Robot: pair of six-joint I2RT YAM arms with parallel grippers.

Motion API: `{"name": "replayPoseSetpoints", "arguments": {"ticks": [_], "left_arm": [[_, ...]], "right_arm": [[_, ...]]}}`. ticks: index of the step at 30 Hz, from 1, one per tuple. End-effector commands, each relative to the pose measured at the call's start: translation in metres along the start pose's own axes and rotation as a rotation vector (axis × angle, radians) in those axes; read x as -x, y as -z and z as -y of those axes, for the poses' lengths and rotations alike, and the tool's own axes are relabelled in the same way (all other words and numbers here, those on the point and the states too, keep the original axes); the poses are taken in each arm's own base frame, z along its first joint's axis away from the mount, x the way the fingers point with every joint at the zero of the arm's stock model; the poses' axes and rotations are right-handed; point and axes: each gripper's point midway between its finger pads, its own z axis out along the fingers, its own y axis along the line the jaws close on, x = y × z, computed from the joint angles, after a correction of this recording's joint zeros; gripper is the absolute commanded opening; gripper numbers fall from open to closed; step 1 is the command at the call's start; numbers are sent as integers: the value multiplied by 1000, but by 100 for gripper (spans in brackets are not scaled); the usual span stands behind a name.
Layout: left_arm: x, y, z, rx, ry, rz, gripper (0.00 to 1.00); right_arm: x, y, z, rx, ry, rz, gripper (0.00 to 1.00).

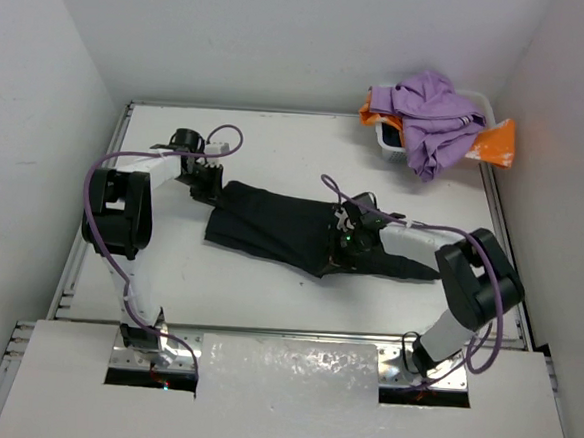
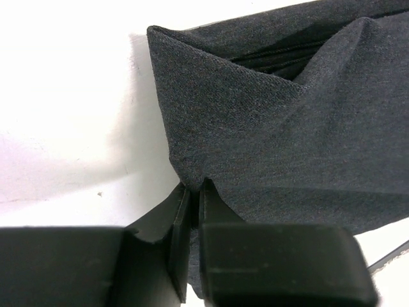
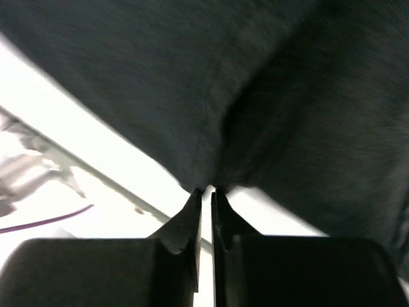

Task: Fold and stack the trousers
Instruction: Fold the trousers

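Top view: trousers (image 1: pixel 281 228) are laid flat mid-tabletop (image 1: pixel 276 158), a dark shape running left to right. The left fingers (image 1: pixel 206 185) are set at its far-left corner, the right fingers (image 1: pixel 349 233) on its right part. A purple garment (image 1: pixel 435 114) and an orange cloth (image 1: pixel 498 143) are heaped at the far-right corner, well apart.

Left wrist: left fingers (image 2: pixel 182 217) are clamped on the trousers' (image 2: pixel 287 141) edge, with cloth puckered into the tips.

Right wrist (blurred): right fingers (image 3: pixel 185 217) are drawn almost together, with a fold of trousers (image 3: pixel 255 96) pinched at the tips.
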Motion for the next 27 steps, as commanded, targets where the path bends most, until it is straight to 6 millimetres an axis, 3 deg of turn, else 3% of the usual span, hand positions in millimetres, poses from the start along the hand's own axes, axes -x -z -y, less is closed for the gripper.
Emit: {"name": "replayPoseSetpoints", "arguments": {"ticks": [1,4,9,13,16,18,19,22,25,27], "left_arm": [[12,6,-2,5,-28,42,11],[17,11,3,-15,-48,50,32],[40,33,16,-56,-83,101,42],[72,58,37,-118,-126,191,45],[88,66,42,-118,-147,232,43],[92,66,48,-130,-165,232,32],[93,70,61,-164,-198,224,20],[81,71,93,-242,-289,194,10],[53,43,100,-240,-316,101,4],[37,17,92,-234,-273,34,3]], "right_arm": [[-9,-6,22,-72,16,-70,8],[8,3,30,-116,15,-3,21],[32,39,37,-241,142,64,36],[55,73,25,-302,259,166,34],[75,94,-3,-327,361,293,26],[83,92,-40,-257,425,353,22],[85,82,-63,-178,435,364,18],[85,50,-95,42,341,373,10],[78,23,-100,149,163,333,4],[70,1,-89,150,87,293,2]]}}
